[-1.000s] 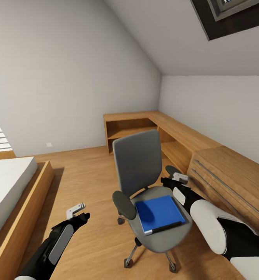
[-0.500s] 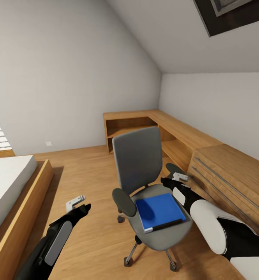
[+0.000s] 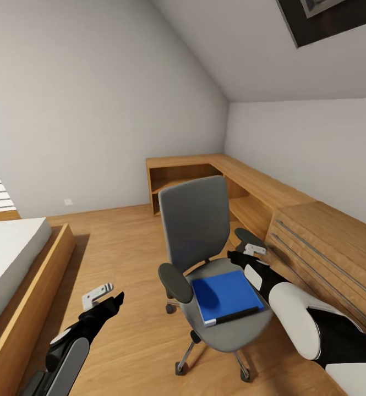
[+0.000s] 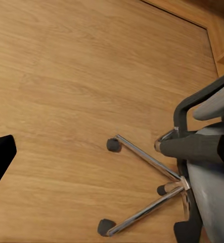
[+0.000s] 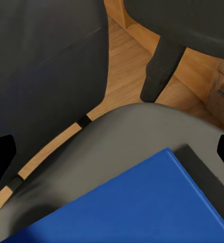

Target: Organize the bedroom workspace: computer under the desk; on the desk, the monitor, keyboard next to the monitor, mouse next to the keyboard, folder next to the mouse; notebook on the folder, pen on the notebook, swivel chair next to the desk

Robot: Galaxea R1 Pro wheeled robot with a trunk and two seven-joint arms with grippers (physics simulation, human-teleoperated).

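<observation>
Inspector: Blue folder (image 3: pixel 227 297) lies flat on the seat of the swivel chair (image 3: pixel 196 225), its dark spine edge toward the seat's front rim. From the right wrist camera, one corner of the folder (image 5: pixel 137 207) sits in front of the seat's rear curve.

Clerk: And the chair's position?

Inspector: Upright on the wood floor (image 3: pixel 127 242), its backrest toward a low wooden shelf unit (image 3: pixel 205 176) in the corner. A wooden drawer cabinet (image 3: pixel 326 247) stands just beside the chair's far armrest. A low wooden bed (image 3: pixel 17 264) is well apart on the opposite side.

Clerk: Right gripper?

Inspector: Right gripper (image 3: pixel 247 252) hovers over the seat's edge, beside the far armrest and just behind the folder. Its wrist camera shows dark fingertips (image 5: pixel 1 152) at both edges of the frame, so the jaws stand wide with nothing between them.

Clerk: Left gripper?

Inspector: Left gripper (image 3: pixel 103 297) hangs over bare floor, apart from the chair's near armrest. Its camera looks down on the chrome star base (image 4: pixel 152 190) and casters. One dark fingertip (image 4: pixel 0 152) shows; I cannot tell the jaw width.
</observation>
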